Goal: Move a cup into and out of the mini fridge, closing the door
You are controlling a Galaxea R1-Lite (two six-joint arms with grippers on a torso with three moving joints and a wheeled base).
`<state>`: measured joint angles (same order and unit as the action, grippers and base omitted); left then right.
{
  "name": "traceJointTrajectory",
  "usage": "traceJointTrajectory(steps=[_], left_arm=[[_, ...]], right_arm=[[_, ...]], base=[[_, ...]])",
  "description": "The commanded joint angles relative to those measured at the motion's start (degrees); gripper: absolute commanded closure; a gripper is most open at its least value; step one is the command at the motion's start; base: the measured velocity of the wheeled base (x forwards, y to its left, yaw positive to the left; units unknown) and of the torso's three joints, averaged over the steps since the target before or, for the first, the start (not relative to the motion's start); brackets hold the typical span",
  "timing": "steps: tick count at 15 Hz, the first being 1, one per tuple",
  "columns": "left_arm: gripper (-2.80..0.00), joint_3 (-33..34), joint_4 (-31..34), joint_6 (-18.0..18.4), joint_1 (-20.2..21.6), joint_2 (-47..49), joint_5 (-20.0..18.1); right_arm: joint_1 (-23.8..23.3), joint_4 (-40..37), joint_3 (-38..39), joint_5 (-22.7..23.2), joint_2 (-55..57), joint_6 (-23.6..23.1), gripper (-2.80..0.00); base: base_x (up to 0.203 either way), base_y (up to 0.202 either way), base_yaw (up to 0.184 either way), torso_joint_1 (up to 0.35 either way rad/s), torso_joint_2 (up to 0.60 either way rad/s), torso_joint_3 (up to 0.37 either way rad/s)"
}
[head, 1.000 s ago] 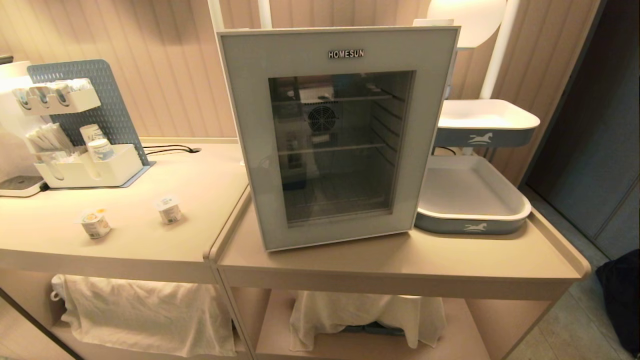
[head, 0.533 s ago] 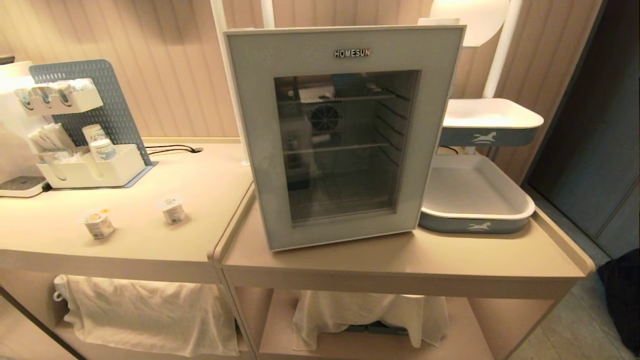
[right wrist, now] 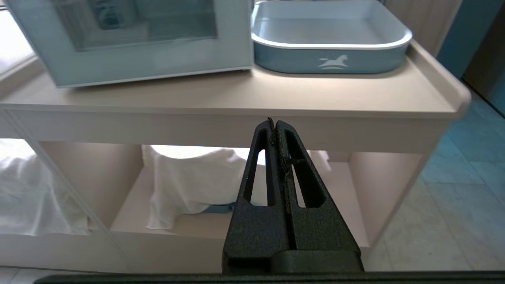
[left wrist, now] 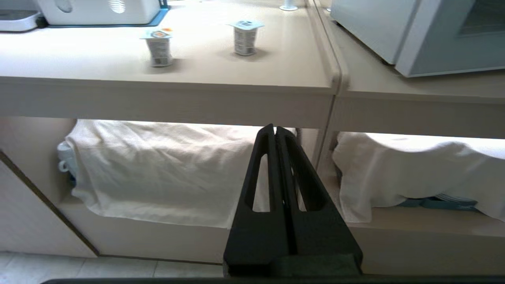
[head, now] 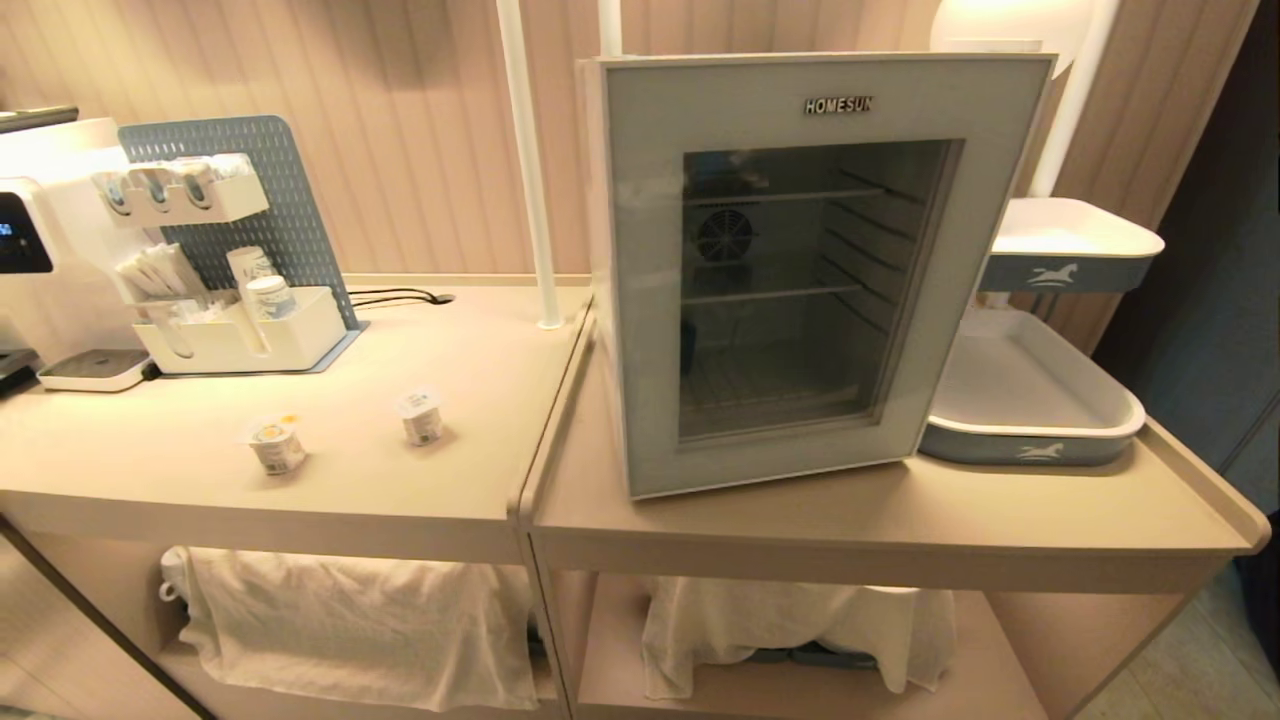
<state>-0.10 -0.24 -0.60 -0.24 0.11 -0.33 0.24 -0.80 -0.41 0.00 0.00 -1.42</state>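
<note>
Two beige counters stand edge to edge in front of both pincers and above them, each with an open shelf underneath at about pincer height. The left counter, ahead of the left gripper, carries two small sealed cups standing apart near its front edge, a white organizer tray and a white machine farther back, and a black cable by the wall. The right counter, ahead of the right gripper, bears the mini fridge with its door shut and, just beside it on the far side from the left pincer, a grey-and-white tray; white cloths lie on both lower shelves.
</note>
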Motion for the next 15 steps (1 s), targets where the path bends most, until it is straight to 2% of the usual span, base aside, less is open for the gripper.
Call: traceJointTrajectory(steps=[1, 15], left_arm=[[0.00, 0.0, 0.0, 0.0, 0.0, 0.0, 0.0], [0.00, 0.0, 0.0, 0.0, 0.0, 0.0, 0.0]], right_arm=[[0.0, 0.0, 0.0, 0.0, 0.2, 0.2, 0.00], [0.0, 0.0, 0.0, 0.0, 0.1, 0.5, 0.00]], base=[[0.000, 0.196, 0.001, 0.002, 0.00, -0.001], [0.000, 0.194, 0.001, 0.002, 0.00, 0.002]])
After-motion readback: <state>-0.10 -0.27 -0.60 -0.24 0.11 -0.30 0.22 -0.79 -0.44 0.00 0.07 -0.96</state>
